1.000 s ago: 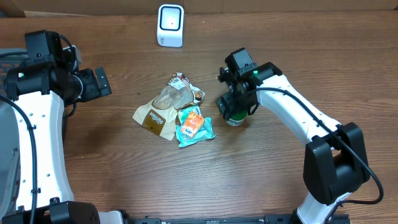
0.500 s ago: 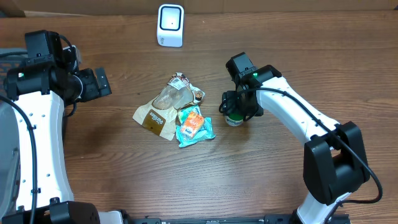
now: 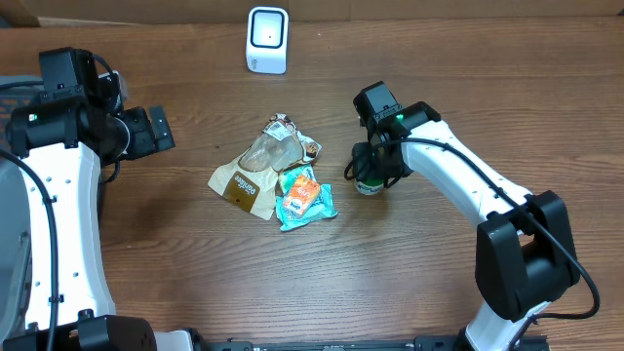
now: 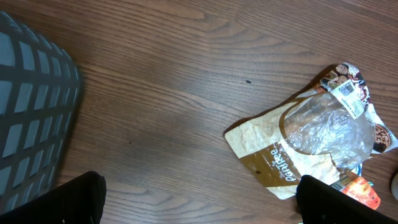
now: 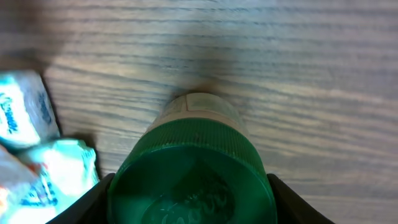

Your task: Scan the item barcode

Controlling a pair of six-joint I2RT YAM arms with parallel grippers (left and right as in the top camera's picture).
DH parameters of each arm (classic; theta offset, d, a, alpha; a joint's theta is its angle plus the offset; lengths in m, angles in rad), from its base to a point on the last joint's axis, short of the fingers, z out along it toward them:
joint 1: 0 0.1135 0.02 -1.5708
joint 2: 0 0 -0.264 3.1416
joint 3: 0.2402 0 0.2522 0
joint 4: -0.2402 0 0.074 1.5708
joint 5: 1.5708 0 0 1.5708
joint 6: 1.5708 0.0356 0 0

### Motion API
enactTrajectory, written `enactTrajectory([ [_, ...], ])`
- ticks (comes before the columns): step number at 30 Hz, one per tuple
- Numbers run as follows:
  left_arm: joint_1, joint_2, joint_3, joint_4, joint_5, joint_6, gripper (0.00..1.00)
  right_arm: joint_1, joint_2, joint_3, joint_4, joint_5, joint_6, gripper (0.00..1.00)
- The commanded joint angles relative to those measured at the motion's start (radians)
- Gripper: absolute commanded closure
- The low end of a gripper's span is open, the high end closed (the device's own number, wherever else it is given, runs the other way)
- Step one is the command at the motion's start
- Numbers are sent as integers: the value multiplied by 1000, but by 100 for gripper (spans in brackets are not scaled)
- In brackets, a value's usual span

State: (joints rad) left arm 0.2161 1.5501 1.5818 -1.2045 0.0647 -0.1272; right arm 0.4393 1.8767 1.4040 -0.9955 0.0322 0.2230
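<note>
Against a second ago, the right gripper (image 3: 373, 168) has come down over the green-capped bottle (image 3: 369, 187) and its jaws have narrowed from wide to about half. In the right wrist view the dark fingers (image 5: 87, 205) sit against both sides of the green cap (image 5: 189, 180), so the jaws look closed on the bottle, which stands upright on the bench (image 3: 195, 283) just right of the snack pile. The packets and the left arm lie as before.

The right arm reaches in from the lower right, wrist bent down over the bottle. The left gripper (image 3: 146, 132) hangs at the far left, aimed at the pile, jaws spread fully with nothing between them.

The bench is dark wood grain. A brown bag (image 3: 249, 175) and a teal packet (image 3: 304, 200) overlap at its centre. A white scanner (image 3: 267, 39) stands at the back edge, and a grey basket (image 4: 31, 106) sits by the left arm.
</note>
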Motion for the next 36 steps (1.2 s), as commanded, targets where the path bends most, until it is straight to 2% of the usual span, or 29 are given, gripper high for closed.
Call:
enactTrajectory([
  [1,-7,-6,5,1,6,12,0,-2,-2,51,0,25,-199,83],
  [4,-7,-6,5,1,6,12,0,-2,-2,74,-2,-19,-301,82],
  [11,-7,-6,5,1,6,12,0,-2,-2,79,-24,-126,-547,70],
  [18,-7,-6,5,1,6,12,0,-2,-2,77,-39,-147,-563,43],
  [22,-7,-6,5,1,6,12,0,-2,-2,74,-39,-158,-501,37],
  [29,-7,-6,5,1,6,12,0,-2,-2,71,-39,-158,-443,37],
  [36,-7,-6,5,1,6,12,0,-2,-2,70,-19,-269,-368,53],
])
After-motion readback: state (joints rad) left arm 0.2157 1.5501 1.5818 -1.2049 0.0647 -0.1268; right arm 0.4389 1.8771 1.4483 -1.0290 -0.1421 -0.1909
